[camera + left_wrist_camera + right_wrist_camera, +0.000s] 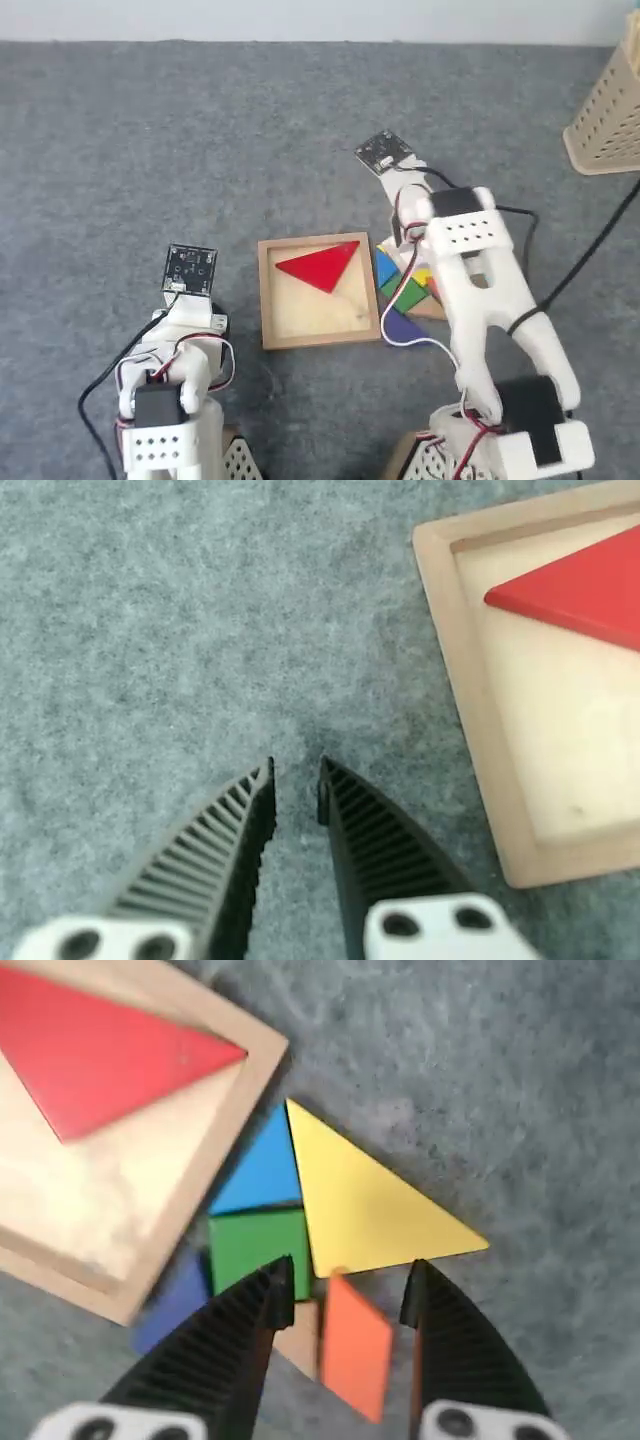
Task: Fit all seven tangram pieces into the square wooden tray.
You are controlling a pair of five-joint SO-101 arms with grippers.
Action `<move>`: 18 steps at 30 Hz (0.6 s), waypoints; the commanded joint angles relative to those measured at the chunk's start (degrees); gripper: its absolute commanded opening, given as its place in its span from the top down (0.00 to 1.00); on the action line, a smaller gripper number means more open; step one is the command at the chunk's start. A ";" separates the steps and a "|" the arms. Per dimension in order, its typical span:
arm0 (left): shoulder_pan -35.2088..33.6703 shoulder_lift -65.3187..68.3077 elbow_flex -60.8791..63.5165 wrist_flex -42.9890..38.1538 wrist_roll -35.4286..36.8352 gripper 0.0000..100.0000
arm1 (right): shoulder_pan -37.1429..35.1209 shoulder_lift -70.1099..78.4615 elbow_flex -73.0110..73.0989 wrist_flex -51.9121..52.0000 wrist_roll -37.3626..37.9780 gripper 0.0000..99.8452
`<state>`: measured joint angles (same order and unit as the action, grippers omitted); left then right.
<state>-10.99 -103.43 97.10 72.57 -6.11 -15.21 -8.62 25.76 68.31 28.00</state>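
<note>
The square wooden tray (pixel 268 296) lies mid-table with a red triangle (pixel 322 267) in its far right part; the tray (pixel 470 690) and red triangle (pixel 580 590) also show in the left wrist view. Right of the tray lie the loose pieces: yellow triangle (pixel 365 1200), blue triangle (pixel 262 1172), green square (pixel 255 1245), orange parallelogram (pixel 356 1345), a dark blue piece (pixel 180 1295) and a tan piece (pixel 300 1338). My right gripper (pixel 347 1282) hangs open above the orange piece and the yellow triangle's edge. My left gripper (pixel 296 780) is nearly shut, holding nothing, over bare carpet left of the tray.
Grey carpet (pixel 200 130) covers the table. A perforated beige container (pixel 612 105) stands at the far right edge. A dark cable (pixel 590 260) runs along the right side near the right arm.
</note>
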 commanded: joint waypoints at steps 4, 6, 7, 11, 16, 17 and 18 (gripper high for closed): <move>0.09 -1.32 -0.48 0.00 0.44 0.93 | 1.19 9.98 -11.87 3.47 5.45 0.80; 0.09 -1.32 -0.48 0.00 0.44 0.93 | 1.45 13.41 -14.51 5.32 7.56 0.76; 0.09 -1.32 -0.48 0.00 0.44 0.93 | 1.45 15.08 -15.38 6.29 9.85 0.74; 0.09 -1.32 -0.48 0.00 0.44 0.93 | 1.98 19.03 -15.56 9.71 20.48 0.71; 0.09 -1.32 -0.48 0.00 0.44 0.93 | 5.76 21.23 -15.56 9.89 28.84 0.71; 0.09 -1.32 -0.48 0.00 0.44 0.93 | 6.11 21.85 -15.56 9.36 29.71 0.71; 0.09 -1.32 -0.48 0.00 0.44 0.93 | 6.29 22.64 -15.47 8.22 30.15 0.71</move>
<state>-10.99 -103.43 97.10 72.57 -6.11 -10.46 14.07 13.54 77.36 54.99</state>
